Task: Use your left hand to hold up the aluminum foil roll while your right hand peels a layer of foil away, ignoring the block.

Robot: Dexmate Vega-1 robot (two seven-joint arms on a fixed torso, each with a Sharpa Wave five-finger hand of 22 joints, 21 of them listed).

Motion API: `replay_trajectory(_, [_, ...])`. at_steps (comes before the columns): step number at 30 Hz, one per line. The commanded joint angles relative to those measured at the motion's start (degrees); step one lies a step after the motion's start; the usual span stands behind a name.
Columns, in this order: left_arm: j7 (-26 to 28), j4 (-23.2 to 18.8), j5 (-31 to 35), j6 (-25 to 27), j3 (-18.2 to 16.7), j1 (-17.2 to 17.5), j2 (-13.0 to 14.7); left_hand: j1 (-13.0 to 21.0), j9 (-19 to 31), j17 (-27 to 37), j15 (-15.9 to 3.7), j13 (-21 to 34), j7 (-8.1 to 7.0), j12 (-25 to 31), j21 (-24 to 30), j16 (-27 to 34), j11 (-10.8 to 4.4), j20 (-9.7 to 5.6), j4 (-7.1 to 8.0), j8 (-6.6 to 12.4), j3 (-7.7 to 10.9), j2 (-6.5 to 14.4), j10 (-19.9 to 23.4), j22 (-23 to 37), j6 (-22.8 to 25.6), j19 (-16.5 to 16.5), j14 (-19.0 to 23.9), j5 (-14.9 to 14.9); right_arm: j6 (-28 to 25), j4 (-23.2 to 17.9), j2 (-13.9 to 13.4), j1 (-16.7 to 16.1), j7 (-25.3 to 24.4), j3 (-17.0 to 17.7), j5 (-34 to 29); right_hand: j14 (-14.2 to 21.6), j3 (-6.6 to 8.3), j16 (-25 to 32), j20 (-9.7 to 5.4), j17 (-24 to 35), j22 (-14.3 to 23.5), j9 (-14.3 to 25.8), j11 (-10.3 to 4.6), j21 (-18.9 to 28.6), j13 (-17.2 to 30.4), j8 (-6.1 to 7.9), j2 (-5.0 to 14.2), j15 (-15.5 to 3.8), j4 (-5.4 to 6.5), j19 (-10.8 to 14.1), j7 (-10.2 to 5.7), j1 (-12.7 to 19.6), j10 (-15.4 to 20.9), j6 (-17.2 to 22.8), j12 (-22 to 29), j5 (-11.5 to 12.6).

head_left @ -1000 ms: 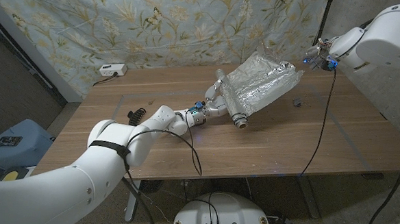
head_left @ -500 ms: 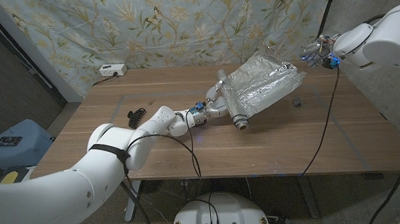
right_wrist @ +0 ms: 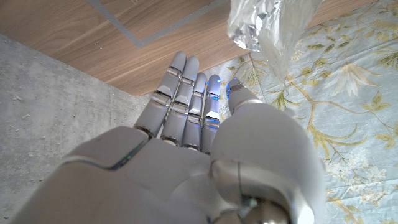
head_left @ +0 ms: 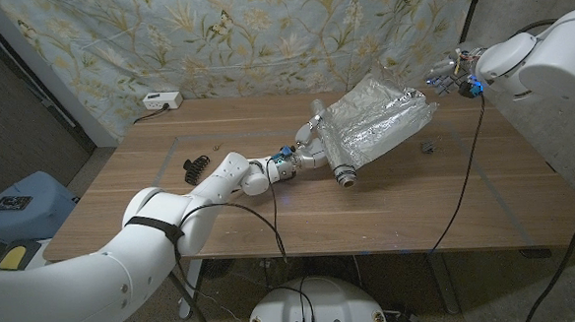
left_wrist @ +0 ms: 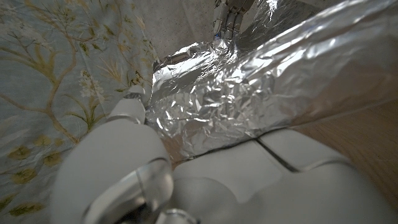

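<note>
The aluminum foil roll (head_left: 339, 158) is tilted up off the wooden table (head_left: 270, 211), its near end low. My left hand (head_left: 310, 148) grips it from the left side. A wide crinkled sheet of foil (head_left: 379, 117) spreads from the roll toward the far right. In the left wrist view the foil (left_wrist: 249, 93) lies just beyond my left hand (left_wrist: 186, 180). My right hand (head_left: 449, 75) hovers past the sheet's far corner, fingers straight and close together, holding nothing. The right wrist view shows that hand (right_wrist: 186, 143) open, with the foil corner (right_wrist: 258, 22) a little ahead of its fingertips.
A small dark block (head_left: 427, 147) lies on the table to the right of the roll. A black clip-like object (head_left: 191, 166) sits at the left. A white power strip (head_left: 161, 100) rests at the table's far left edge. A floral cloth hangs behind.
My right hand has drifted slightly left and up beside the sheet's corner, with its fingers still close together. The roll, the sheet and my left hand have kept their places.
</note>
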Motion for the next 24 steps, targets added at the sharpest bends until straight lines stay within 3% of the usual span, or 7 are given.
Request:
replay_trajectory(1, [3.8, -7.8, -3.7, 0.8, 0.0, 3.2, 2.5, 0.6, 0.1, 0.1, -0.16, 0.3, 0.08, 0.4, 0.1, 0.3, 0.0, 0.07, 0.02, 0.25, 0.45, 0.1, 0.9, 0.1, 0.9, 0.6, 0.6, 0.3, 0.0, -0.6, 2.3, 0.1, 2.6, -0.7, -3.9, -0.1, 0.21, -0.1, 0.08, 0.1, 0.2, 0.0, 0.16, -0.3, 0.0, -0.34, 0.06, 0.15, -0.43, -0.1, -0.32, -0.3, 0.0, -0.5, -0.4, 0.1])
replay_trajectory(12, [2.3, -7.3, -4.8, 1.0, 1.6, 2.0, 4.6, 0.9, 0.1, 0.2, -0.17, 0.4, 0.36, 0.4, 0.0, 0.3, -0.18, -0.05, 0.08, 0.21, 0.59, 0.3, 1.2, 0.1, 1.8, 0.8, 0.7, 0.4, -2.1, -0.4, 6.2, 1.8, 2.3, -3.2, -6.0, -0.3, 0.43, -0.2, 0.03, 0.2, 0.2, -0.6, 0.04, -0.4, -0.4, -0.79, 0.36, 0.22, -0.85, -0.2, -0.35, -0.3, 0.2, -0.5, -0.8, 0.2])
replay_trajectory(24, [0.0, -3.1, -3.7, -0.9, 2.7, -0.5, 3.9, 1.0, 0.1, 0.2, -0.16, 0.6, 0.45, 0.5, -0.1, 0.3, -0.32, 0.02, 0.1, 0.02, 0.59, 0.3, 1.3, 0.1, 2.3, 0.6, 0.7, 0.5, 1.5, 1.7, 6.0, 2.6, 4.9, -5.2, -8.6, -0.4, 0.59, -0.1, 0.12, 0.2, 0.2, -1.1, 0.21, -0.6, -0.4, -1.18, 0.52, 0.14, -1.23, -0.3, -0.48, -0.4, 0.2, -0.3, -1.2, 0.3])
